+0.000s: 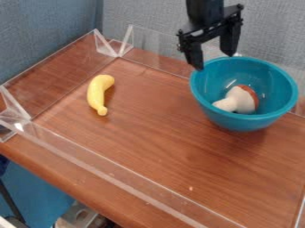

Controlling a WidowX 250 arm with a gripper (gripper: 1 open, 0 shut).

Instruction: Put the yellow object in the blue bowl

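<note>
The single camera view looks down at an angle on a brown wooden surface (155, 134) fenced by low clear plastic walls (71, 142), with a grey-blue backdrop behind it.

The yellow object (100, 93), a small curved banana, lies flat on the wood toward the left side of the surface, roughly midway between the far left corner and the near left corner. It runs lengthwise from far to near, its narrower tip pointing toward the near edge. Nothing touches it, and it sits well apart from everything else.

The blue bowl (276, 105) stands upright on the right side of the surface, close to the right edge and nearer the far edge than the near one. Inside it rests a white and reddish-brown lump (237, 100), lying against the bottom of the bowl.

The claw (212, 50) hangs from the top of the picture over the far edge, its black fingers (192, 55) pointing steeply down. The jaws stand apart with nothing between them. The tips hover just above and beside the far left part of the bowl's rim, well away from the banana, which lies off to the left across bare wood
</note>
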